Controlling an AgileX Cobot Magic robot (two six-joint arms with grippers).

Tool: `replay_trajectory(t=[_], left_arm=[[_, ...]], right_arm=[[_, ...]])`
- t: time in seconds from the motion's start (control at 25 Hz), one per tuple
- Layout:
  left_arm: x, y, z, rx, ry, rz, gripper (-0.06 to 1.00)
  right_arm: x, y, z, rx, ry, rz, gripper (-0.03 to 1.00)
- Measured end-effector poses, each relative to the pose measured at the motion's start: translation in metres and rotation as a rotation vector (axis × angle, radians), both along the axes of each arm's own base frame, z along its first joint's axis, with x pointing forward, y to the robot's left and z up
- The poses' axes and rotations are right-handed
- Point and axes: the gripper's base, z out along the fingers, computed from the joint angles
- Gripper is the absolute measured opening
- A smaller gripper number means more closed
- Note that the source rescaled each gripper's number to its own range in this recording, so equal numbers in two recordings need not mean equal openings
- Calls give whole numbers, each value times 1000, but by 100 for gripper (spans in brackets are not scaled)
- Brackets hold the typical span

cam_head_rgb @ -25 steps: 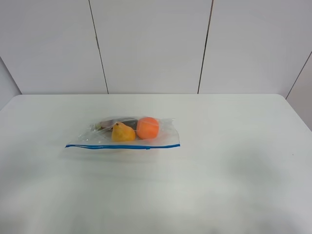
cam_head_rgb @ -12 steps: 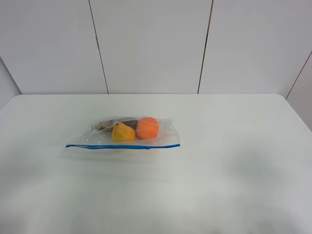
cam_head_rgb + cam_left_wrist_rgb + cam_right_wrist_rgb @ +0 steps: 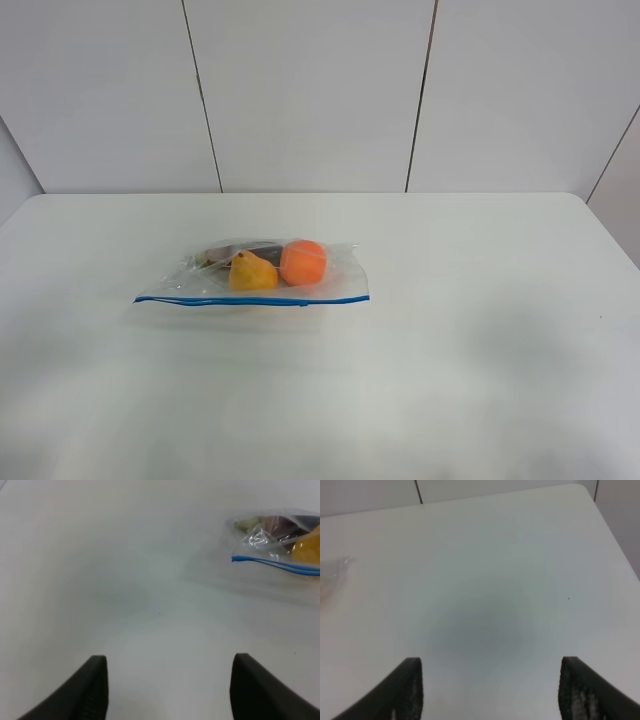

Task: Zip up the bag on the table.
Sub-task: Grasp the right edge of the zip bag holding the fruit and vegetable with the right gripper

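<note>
No motion: left tool (image 3: 170,656), right tool (image 3: 491,658) splayed

White table (image 3: 480,330), clear blue-zipped bag (image 3: 255,272) flat near its middle.

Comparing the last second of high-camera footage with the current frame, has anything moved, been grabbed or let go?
Nothing visibly changed. The bag lies in the same spot on the table, its blue zip strip towards the camera, and no arm shows in the exterior view. The wrist views have no earlier pictures to compare. Now the left gripper and right gripper are open and hold nothing.
</note>
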Motion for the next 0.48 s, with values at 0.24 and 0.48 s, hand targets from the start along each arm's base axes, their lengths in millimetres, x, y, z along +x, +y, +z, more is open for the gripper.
replay_trajectory(t=[0.24, 0.48], left_arm=[[0, 0, 0, 6, 1, -3, 100], [0, 0, 0, 50, 6, -25, 100]], right_arm=[[-2, 3, 7, 33, -33, 24, 82], [22, 13, 36, 163, -27, 103, 82]])
